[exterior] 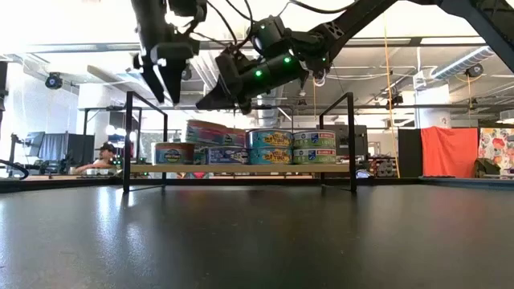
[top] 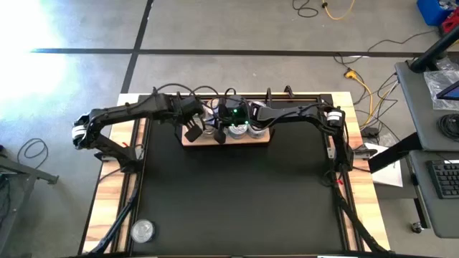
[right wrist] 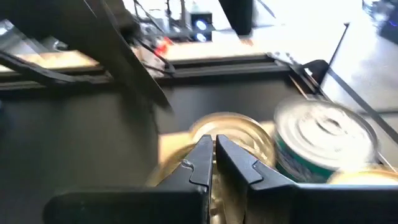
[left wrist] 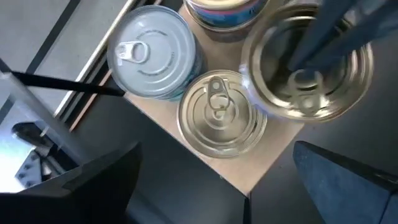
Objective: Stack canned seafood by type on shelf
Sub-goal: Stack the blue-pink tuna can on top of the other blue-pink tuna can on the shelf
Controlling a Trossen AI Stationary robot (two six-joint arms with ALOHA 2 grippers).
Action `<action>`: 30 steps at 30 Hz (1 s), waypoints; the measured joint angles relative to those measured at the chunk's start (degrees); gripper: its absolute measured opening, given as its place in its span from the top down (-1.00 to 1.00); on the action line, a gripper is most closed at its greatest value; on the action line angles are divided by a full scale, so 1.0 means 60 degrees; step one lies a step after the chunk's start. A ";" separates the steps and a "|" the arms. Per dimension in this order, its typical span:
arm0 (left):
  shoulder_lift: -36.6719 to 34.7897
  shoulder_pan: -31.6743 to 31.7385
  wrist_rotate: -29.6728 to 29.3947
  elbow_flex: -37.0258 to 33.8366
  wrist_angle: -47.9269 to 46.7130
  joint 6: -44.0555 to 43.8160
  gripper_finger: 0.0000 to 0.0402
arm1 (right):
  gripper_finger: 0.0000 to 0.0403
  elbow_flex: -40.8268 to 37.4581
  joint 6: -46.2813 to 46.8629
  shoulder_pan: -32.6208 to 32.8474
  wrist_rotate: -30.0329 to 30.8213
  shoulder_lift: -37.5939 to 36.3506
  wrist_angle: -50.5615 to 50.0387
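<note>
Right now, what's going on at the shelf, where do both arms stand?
Both arms hang over the shelf at the table's far edge, where most tins are stacked. The left gripper is open and empty above the shelf's left end. The right gripper is shut, holding nothing, over the middle. One tin sits alone at the near left corner.

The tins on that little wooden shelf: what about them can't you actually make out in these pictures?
- High view: both arms cover most tins on the shelf; no count possible.
- Low view: back-row tins hidden behind the front tins.
- Low view: label wording too small to read.
- High view: lone tin near the table's front edge, type unreadable.
</note>
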 joint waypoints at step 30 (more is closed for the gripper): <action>-0.1784 -0.6400 -0.0785 -0.2655 0.1268 -0.4715 -0.99 | 0.94 0.0011 -0.0716 0.1692 0.1556 -0.2971 -0.6484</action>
